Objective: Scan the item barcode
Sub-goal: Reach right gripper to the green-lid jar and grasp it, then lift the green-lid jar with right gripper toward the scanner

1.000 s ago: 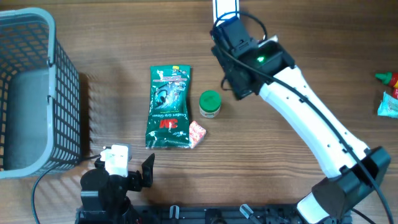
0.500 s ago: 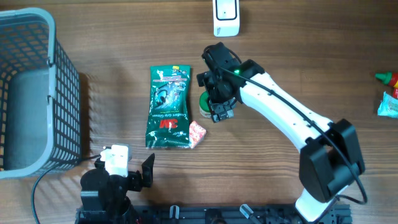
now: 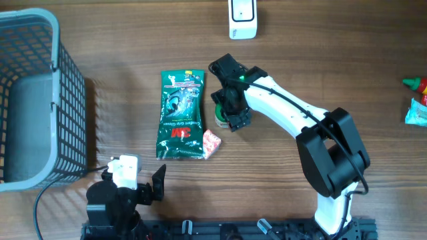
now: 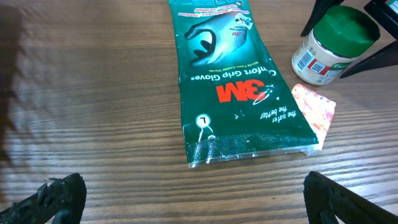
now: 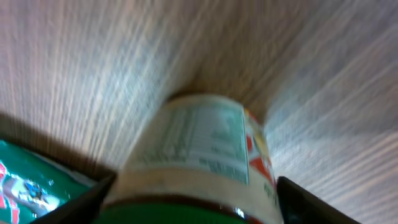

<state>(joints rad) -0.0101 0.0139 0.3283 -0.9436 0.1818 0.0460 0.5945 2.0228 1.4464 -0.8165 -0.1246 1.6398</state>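
Green-lidded jar [image 4: 333, 43] is sitting between the right hand's [image 3: 228, 115] fingers; cannot tell if gripped. Left hand [image 4: 199, 196] is gaping, empty. Risk: an off-centre squeeze tipping the jar toward the 9 o'clock glove pack [image 4: 233, 81].

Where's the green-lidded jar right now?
The jar stands mid-table in the overhead view, just right of the glove packet and close to the small pink packet. The right arm's fingers sit either side of it.
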